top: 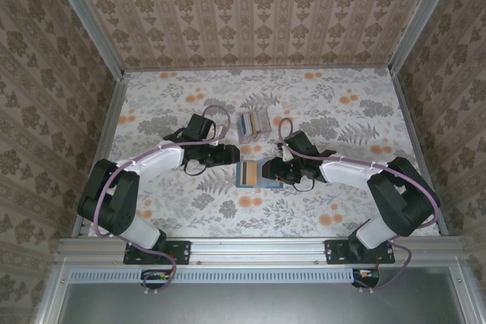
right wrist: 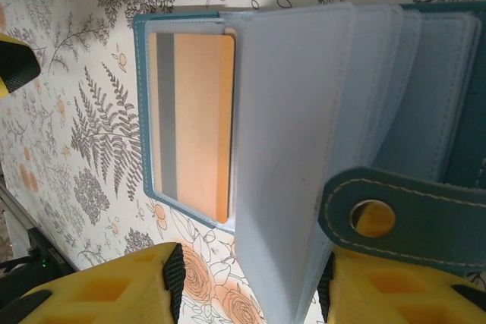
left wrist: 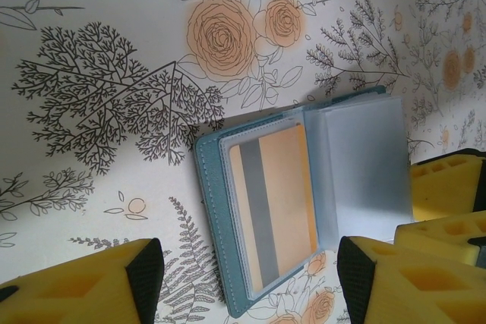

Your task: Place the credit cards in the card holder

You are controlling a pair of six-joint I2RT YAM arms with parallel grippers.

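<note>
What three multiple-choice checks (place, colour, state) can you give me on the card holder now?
1. Where is the clear plastic box relative to the card holder?
A) beyond it, toward the back wall
B) between it and the arm bases
C) on top of it
2. What colour is the sleeved card?
A) blue
B) orange-tan with a grey stripe
C) green
3. How is the card holder?
A) snapped shut
B) open
C) face down
Answers:
1 A: the top view shows the box farther up the table.
2 B: both wrist views show it.
3 B: its clear sleeves fan out and the snap strap is undone.
</note>
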